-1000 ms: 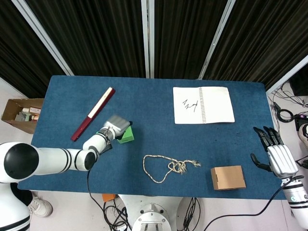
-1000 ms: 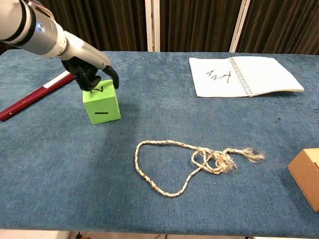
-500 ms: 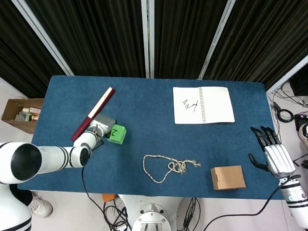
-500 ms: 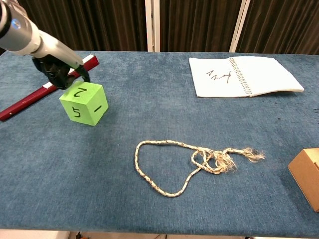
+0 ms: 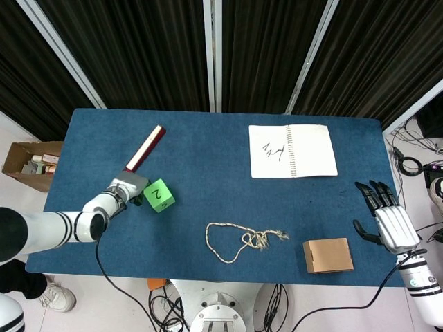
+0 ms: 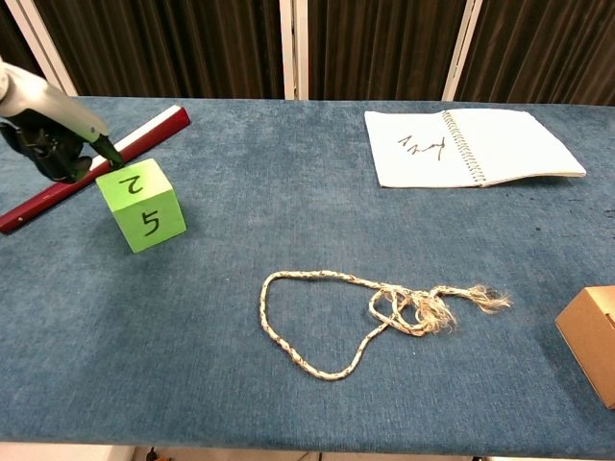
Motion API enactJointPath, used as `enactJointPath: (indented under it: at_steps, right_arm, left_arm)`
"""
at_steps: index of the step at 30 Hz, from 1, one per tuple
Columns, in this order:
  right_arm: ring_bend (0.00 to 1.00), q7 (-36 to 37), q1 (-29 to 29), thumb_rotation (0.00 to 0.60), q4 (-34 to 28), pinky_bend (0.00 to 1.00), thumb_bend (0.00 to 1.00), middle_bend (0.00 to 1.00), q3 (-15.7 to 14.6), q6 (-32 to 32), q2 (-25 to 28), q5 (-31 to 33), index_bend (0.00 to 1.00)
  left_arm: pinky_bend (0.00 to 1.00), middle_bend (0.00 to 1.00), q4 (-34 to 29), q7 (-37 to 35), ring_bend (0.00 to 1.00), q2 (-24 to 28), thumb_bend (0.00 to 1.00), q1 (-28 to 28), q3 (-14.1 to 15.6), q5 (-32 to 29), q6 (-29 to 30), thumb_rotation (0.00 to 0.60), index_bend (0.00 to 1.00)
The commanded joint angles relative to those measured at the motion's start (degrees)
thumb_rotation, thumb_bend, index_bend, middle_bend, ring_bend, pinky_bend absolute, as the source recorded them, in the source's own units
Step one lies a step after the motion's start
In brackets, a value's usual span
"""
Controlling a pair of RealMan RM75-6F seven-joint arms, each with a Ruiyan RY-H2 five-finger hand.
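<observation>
A green cube with black numbers, 2 on top and 5 on the near face, sits on the blue table at the left. My left hand is just left of it with fingers curled in; one dark fingertip touches the cube's upper far corner. It grips nothing that I can see. My right hand hovers off the table's right edge, fingers spread and empty, close to a small cardboard box.
A red and white stick lies slanted behind the left hand. An open spiral notebook lies at the back right. A knotted rope lies front centre. A carton stands on the floor, left.
My left hand drew back to the left, pulling the green cube along; the cube turned, so 5 now shows. The right hand shifted slightly toward the table.
</observation>
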Motion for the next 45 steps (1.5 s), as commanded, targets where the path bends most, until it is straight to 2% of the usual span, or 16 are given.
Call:
enactJointPath:
  at_steps: [1, 6, 20, 25, 29, 30, 31, 33, 34, 35, 36, 38, 41, 43, 45]
  right_arm:
    - [0.0, -0.2, 0.1, 0.6, -0.1, 0.0, 0.33, 0.15, 0.0, -0.1, 0.0, 0.0, 0.05]
    - [0.0, -0.8, 0.2, 0.6, -0.5, 0.0, 0.33, 0.15, 0.1, -0.3, 0.0, 0.0, 0.05]
    - [0.0, -0.7, 0.2, 0.6, -0.4, 0.0, 0.32, 0.15, 0.1, -0.5, 0.0, 0.1, 0.05]
    - [0.0, -0.5, 0.1, 0.6, -0.2, 0.0, 0.32, 0.15, 0.0, -0.4, 0.0, 0.2, 0.05]
    - [0.0, -0.3, 0.0, 0.6, -0.2, 0.0, 0.32, 0.15, 0.0, -0.2, 0.1, 0.3, 0.05]
    - [0.0, -0.3, -0.1, 0.6, -0.2, 0.0, 0.32, 0.15, 0.0, -0.1, 0.2, 0.3, 0.05]
    - [0.0, -0.2, -0.1, 0.6, -0.2, 0.0, 0.32, 0.15, 0.0, 0.0, 0.2, 0.3, 0.05]
    - [0.0, 0.0, -0.2, 0.6, 0.0, 0.0, 0.32, 0.15, 0.1, 0.0, 0.3, 0.5, 0.05]
    - [0.0, 0.1, -0.3, 0.6, 0.1, 0.0, 0.32, 0.15, 0.1, 0.0, 0.4, 0.6, 0.05]
    - [0.0, 0.2, -0.3, 0.6, 0.2, 0.0, 0.33, 0.15, 0.1, 0.0, 0.4, 0.8, 0.05]
    - [0.0, 0.3, -0.4, 0.6, 0.3, 0.0, 0.33, 0.15, 0.2, 0.0, 0.5, 1.0, 0.05]
    - [0.0, 0.2, -0.7, 0.6, 0.6, 0.0, 0.34, 0.15, 0.3, 0.3, 0.5, 1.5, 0.05]
    - [0.0, -0.7, -1.2, 0.6, 1.1, 0.0, 0.35, 0.14, 0.7, 0.9, 0.4, 2.5, 0.05]
    - [0.0, -1.5, -1.7, 0.6, 1.6, 0.0, 0.35, 0.13, 1.1, 1.4, 0.1, 3.2, 0.05]
    - [0.0, -2.0, -2.1, 0.6, 2.1, 0.0, 0.33, 0.11, 1.4, 1.9, -0.4, 4.0, 0.05]
  left_arm:
    - [1.0, 1.0, -1.6, -3.0, 1.0, 2.6, 0.85, 2.3, -1.2, 4.2, -2.3, 0.48, 0.22]
    - [1.0, 1.0, -2.0, -6.1, 1.0, 4.3, 0.85, 4.3, -2.1, 9.0, -4.4, 0.477, 0.22]
    - [1.0, 1.0, -3.0, -11.5, 1.0, 4.6, 0.85, 4.9, -0.6, 15.9, -5.3, 0.479, 0.23]
    - [1.0, 0.98, -2.6, -12.9, 1.0, 4.3, 0.84, 5.0, 0.8, 15.9, -2.6, 0.479, 0.21]
    - [1.0, 0.9, -4.2, -14.2, 0.98, 5.9, 0.84, 6.6, 1.7, 15.5, 2.7, 0.473, 0.15]
    - [1.0, 0.88, -4.8, -14.6, 0.97, 6.6, 0.82, 7.4, 1.6, 15.4, 4.6, 0.472, 0.15]
    - [1.0, 0.86, -5.4, -15.2, 0.95, 7.1, 0.78, 8.5, 1.3, 15.3, 7.3, 0.498, 0.14]
    - [1.0, 0.82, -6.8, -15.6, 0.9, 7.9, 0.66, 12.5, 0.6, 16.4, 16.4, 0.559, 0.14]
    - [0.97, 0.77, -7.4, -15.8, 0.84, 7.9, 0.56, 15.5, -0.2, 17.5, 23.1, 0.595, 0.14]
    - [0.93, 0.72, -7.5, -16.0, 0.78, 7.5, 0.48, 18.1, -0.9, 18.7, 28.6, 0.6, 0.14]
    - [0.87, 0.66, -7.3, -16.2, 0.72, 6.9, 0.42, 21.0, -1.6, 20.3, 34.1, 0.6, 0.14]
    - [0.68, 0.52, -5.5, -16.8, 0.57, 4.8, 0.32, 27.9, -2.9, 24.7, 45.8, 0.6, 0.14]
    - [0.4, 0.34, 0.2, -19.4, 0.37, 1.2, 0.22, 37.3, -4.0, 33.1, 58.2, 0.6, 0.14]
    - [0.28, 0.25, 4.2, -23.1, 0.27, -0.3, 0.2, 42.2, -4.3, 38.6, 62.6, 0.587, 0.14]
    - [0.22, 0.18, 8.3, -26.3, 0.2, -1.8, 0.19, 47.3, -4.8, 42.8, 66.5, 0.527, 0.14]
